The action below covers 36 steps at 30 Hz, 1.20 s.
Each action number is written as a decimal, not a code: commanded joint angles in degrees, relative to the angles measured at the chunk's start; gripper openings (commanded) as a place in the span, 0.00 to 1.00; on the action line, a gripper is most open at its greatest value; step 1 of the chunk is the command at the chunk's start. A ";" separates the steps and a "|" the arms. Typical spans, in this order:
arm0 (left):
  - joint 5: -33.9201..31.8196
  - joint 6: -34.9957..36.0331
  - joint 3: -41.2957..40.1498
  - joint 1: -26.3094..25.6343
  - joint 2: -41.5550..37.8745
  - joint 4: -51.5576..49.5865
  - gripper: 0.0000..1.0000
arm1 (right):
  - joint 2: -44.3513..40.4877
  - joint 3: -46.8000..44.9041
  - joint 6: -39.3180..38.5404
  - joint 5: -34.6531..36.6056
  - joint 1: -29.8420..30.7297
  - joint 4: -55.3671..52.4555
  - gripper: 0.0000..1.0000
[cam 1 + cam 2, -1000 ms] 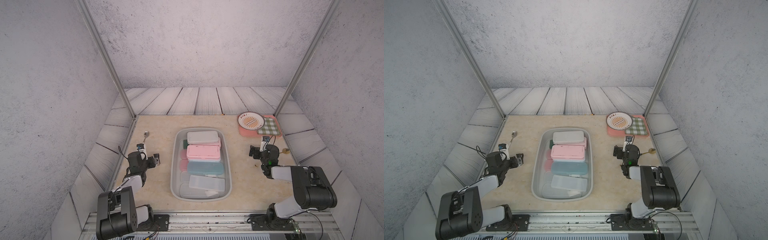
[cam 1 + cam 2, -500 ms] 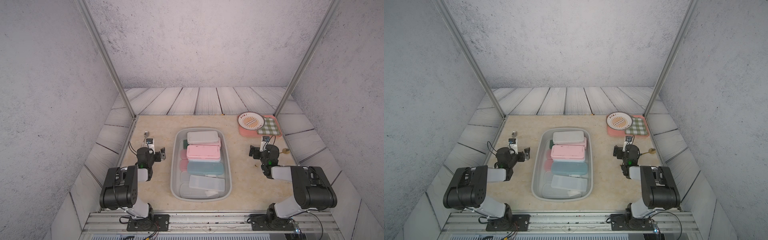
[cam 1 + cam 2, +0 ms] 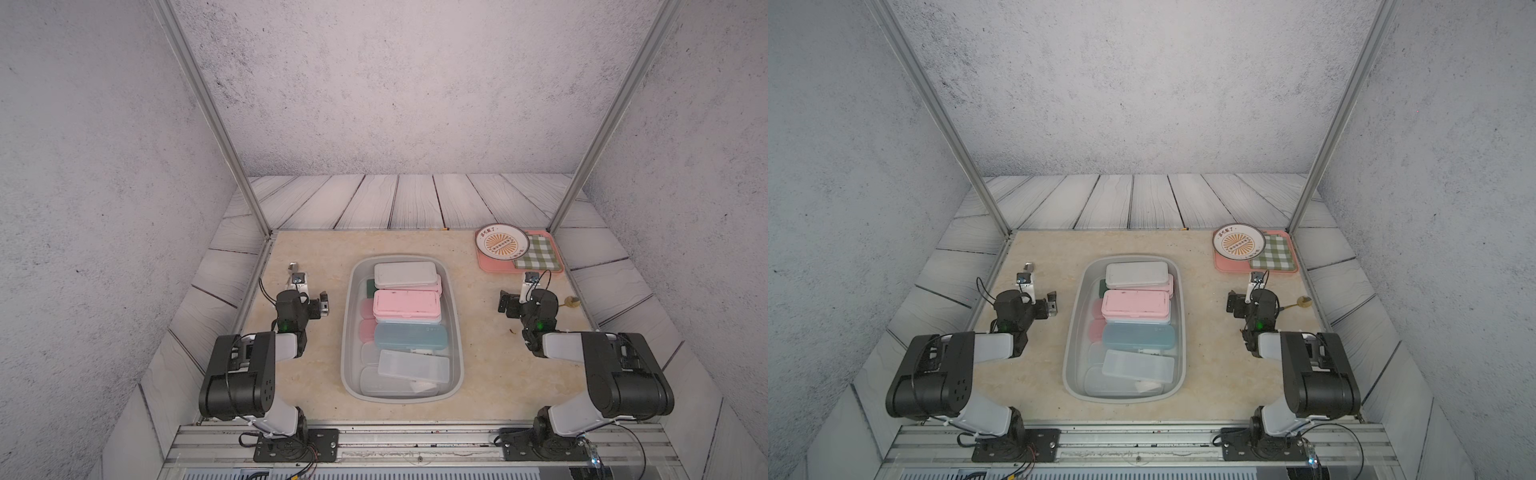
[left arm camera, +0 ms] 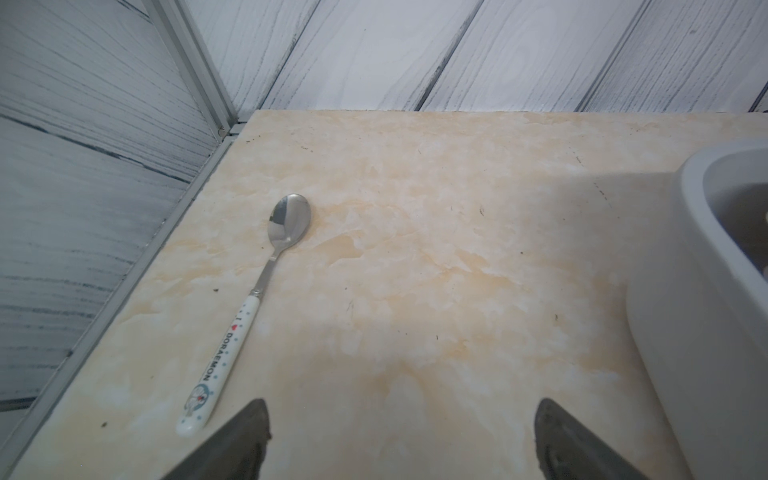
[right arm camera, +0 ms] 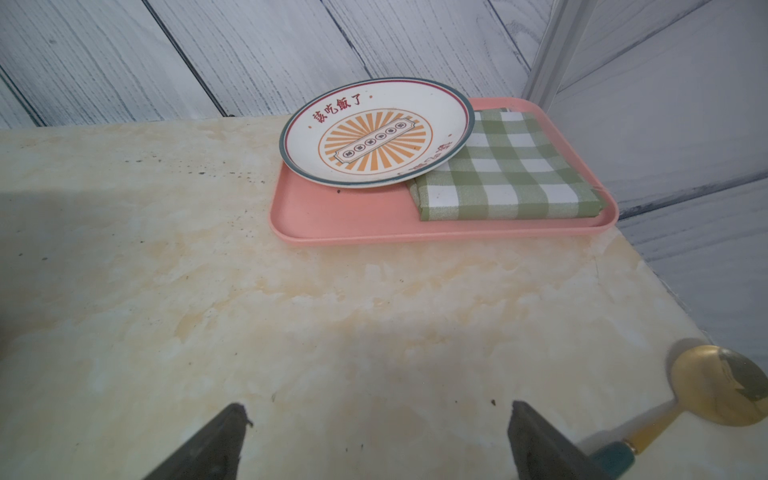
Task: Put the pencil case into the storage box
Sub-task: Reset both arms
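The left gripper (image 4: 401,403) and right gripper (image 5: 379,405) are standing wide open and empty on opposite sides of the storage box (image 3: 345,353), where the pencil cases (image 3: 406,303) are already lying stacked, long axes crosswise, about equally near both arms.

A staged robot test booth, not a lived-in room: plain grey walls (image 3: 395,83) framed by aluminium posts (image 3: 208,108), wood-print panels (image 3: 415,199) sloping around a marble-print surface (image 3: 478,374), and a left arm (image 3: 249,365) and right arm (image 3: 615,374) bolted to a metal rail (image 3: 415,440) at the near edge.
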 commanded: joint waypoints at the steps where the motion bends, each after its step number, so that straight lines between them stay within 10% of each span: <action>1: -2.59 0.55 1.05 -0.96 -0.58 -0.68 1.00 | -0.35 0.58 -0.51 -0.21 0.21 -0.16 0.99; 36: -4.66 -0.16 0.92 -1.49 -0.84 -0.80 1.00 | -0.21 0.65 -0.56 -0.23 0.21 -0.17 0.99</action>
